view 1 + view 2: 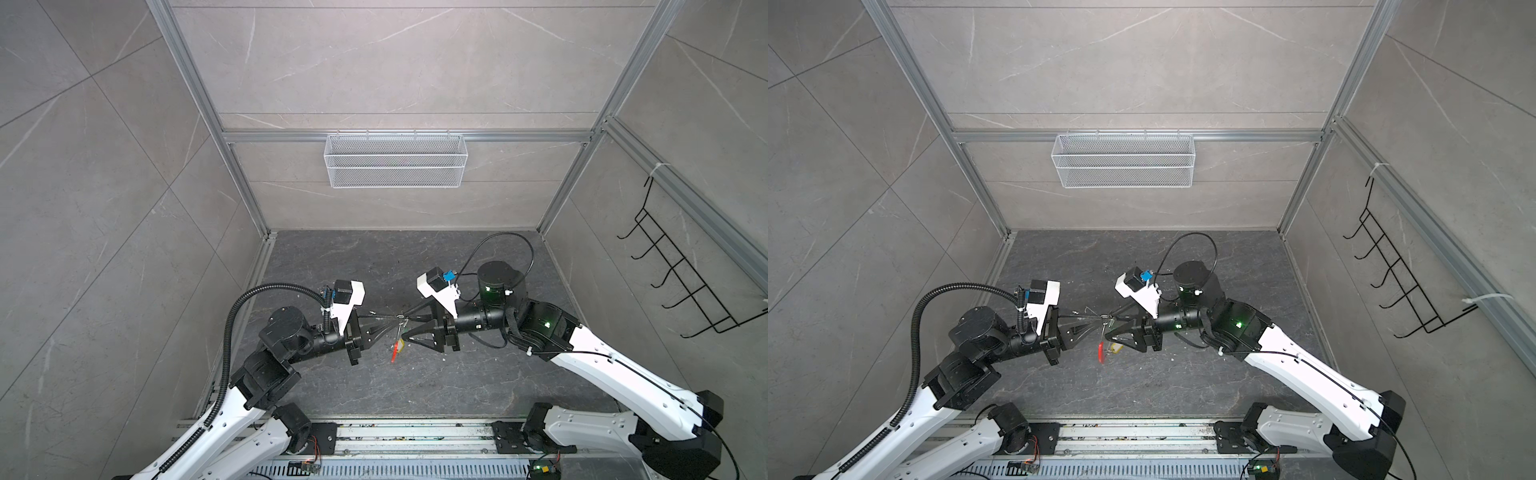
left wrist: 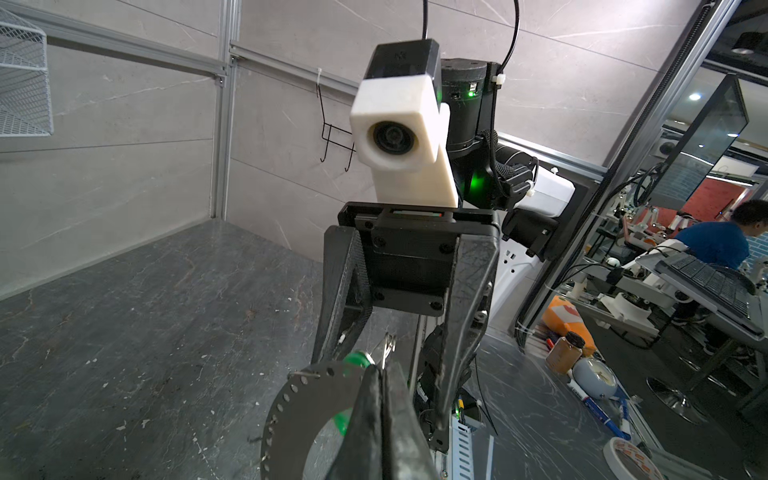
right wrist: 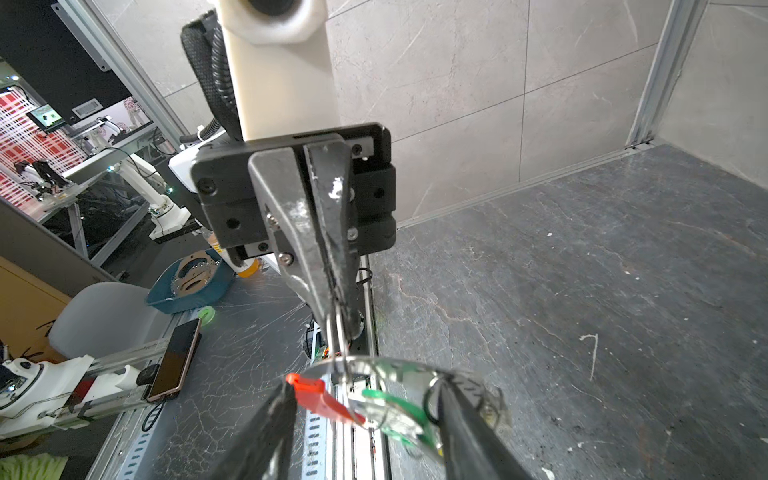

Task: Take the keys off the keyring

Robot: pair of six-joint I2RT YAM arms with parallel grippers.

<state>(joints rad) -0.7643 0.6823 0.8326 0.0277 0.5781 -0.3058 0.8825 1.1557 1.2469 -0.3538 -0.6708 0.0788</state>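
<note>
Above the dark tabletop, in both top views, the two grippers are seen meeting tip to tip in mid-air. The left gripper is shut on the thin wire of the keyring. The red sleeve and the yellow key tag hang below that grip, clear of the surface. The right gripper is held with its jaws apart, one finger on each side of the wire.

In the left wrist view, the left gripper is shown pressed closed. The green key tag is just beside its tips, and the fingers of the opposing gripper are spread wide.

In the right wrist view, the wire is seen pinched at the tip of the left gripper. The red sleeve and the green key tag lie between the parted fingers of the right gripper. No clamp on either piece can be made out.

The step in hand is judged to be the taking of a tag while the ring is held steady; both tags appear threaded yet. For the next move, one tag alone should be closed on, not the sleeve. It should then be drawn along the wire toward the opening, which cannot be located in these views.
</note>
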